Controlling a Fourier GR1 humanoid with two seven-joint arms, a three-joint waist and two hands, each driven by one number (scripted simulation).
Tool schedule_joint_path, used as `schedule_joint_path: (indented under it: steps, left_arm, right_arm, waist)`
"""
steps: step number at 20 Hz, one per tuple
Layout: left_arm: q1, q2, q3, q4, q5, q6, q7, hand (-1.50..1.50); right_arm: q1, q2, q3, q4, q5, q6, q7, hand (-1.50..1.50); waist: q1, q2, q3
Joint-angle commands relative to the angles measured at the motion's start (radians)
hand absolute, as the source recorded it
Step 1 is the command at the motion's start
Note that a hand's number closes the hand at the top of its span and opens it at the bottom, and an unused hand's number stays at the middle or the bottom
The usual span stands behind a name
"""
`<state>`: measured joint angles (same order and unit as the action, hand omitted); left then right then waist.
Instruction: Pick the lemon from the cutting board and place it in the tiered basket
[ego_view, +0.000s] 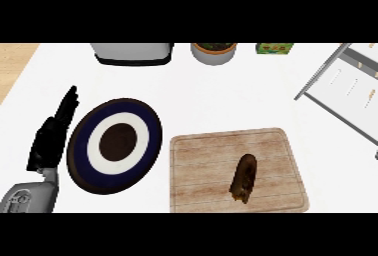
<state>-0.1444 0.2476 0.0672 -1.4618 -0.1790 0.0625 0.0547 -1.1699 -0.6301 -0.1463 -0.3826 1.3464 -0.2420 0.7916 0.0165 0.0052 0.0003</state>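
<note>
While our left hand rests with fingers straight at surface's left edge, right hand out of view. Lemon visible: brown elongated object on cutting board, near right. Tiered basket waits far right.

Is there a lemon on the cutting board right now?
Yes, the cutting board holds the lemon, a long brown object, nothing yellow or round.
</note>
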Motion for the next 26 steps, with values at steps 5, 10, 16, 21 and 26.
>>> schedule_joint_path:
  steps: [5, 10, 16, 21, 26]
  left_arm:
    - [0.002, -0.013, 0.011, 0.028, -0.018, 0.017, -0.028, 0.0]
    - [0.0, 0.033, 0.047, 0.03, 0.031, -0.048, -0.034, 0.0]
    - [-0.004, -0.032, -0.013, -0.022, -0.041, 0.018, 0.016, 0.0]
    - [-0.028, -0.017, 0.002, -0.015, -0.044, 0.011, 0.036, 0.0]
    - [-0.017, -0.003, 0.013, -0.031, -0.03, -0.014, 0.044, 0.0]
  right_arm:
    - [0.073, -0.009, -0.09, -0.004, -0.119, -0.01, -0.133, 1.5]
    - [0.104, 0.006, -0.212, 0.034, -0.247, -0.052, -0.16, 1.5]
    - [0.188, 0.036, -0.253, 0.001, -0.309, -0.148, -0.181, -1.5]
    - [0.167, 0.017, -0.29, -0.067, -0.363, -0.229, -0.216, -1.5]
    - [0.218, -0.016, -0.302, -0.181, -0.395, -0.298, -0.263, -1.5]
  waist:
    - [-0.005, -0.002, 0.0]
    - [0.002, 0.0, 0.001]
    - [-0.002, -0.002, 0.001]
    - [-0.003, -0.002, 0.0]
    - [-0.015, -0.007, 0.0]
